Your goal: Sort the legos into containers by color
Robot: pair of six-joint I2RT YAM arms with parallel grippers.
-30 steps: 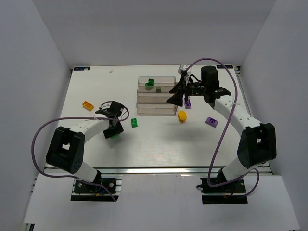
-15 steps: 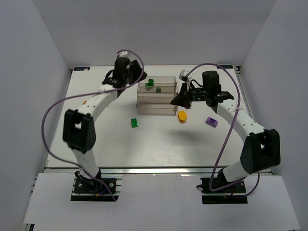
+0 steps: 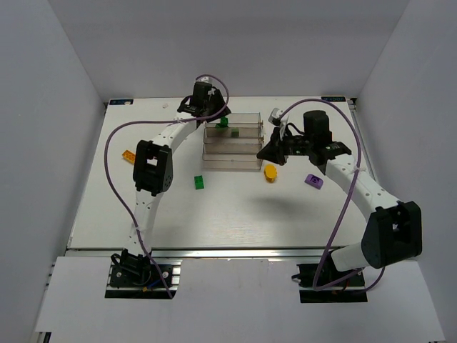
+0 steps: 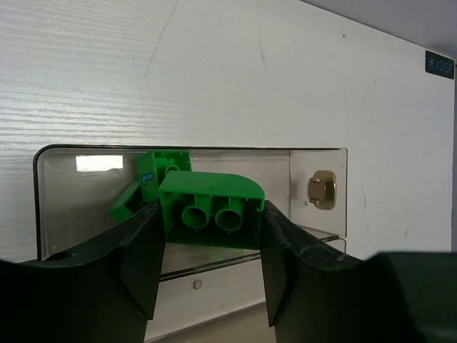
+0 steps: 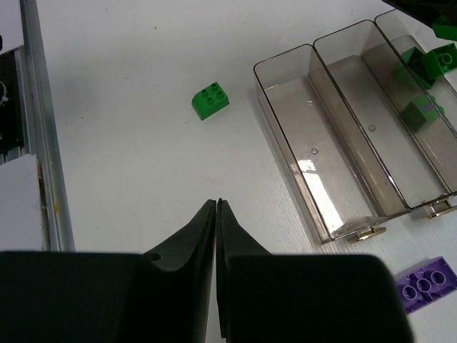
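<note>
robot lab cell, white enclosure walls [image 3: 64, 86], aluminium frame rail [image 3: 235, 251]

free: near table [image 3: 235, 214] | obstacle: containers [image 3: 232, 152] mid-back | left arm [image 3: 175, 133] above them

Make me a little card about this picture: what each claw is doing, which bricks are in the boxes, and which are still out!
left gripper: clamps the held green lego over the far side of the containers
right gripper: shut, empty, beside the containers
containers: three clear bins in one block
inside: only green legos; the bin nearest the robot is empty
loose on the table: loose green lego, yellow lego, orange lego, purple lego, second purple lego
</note>
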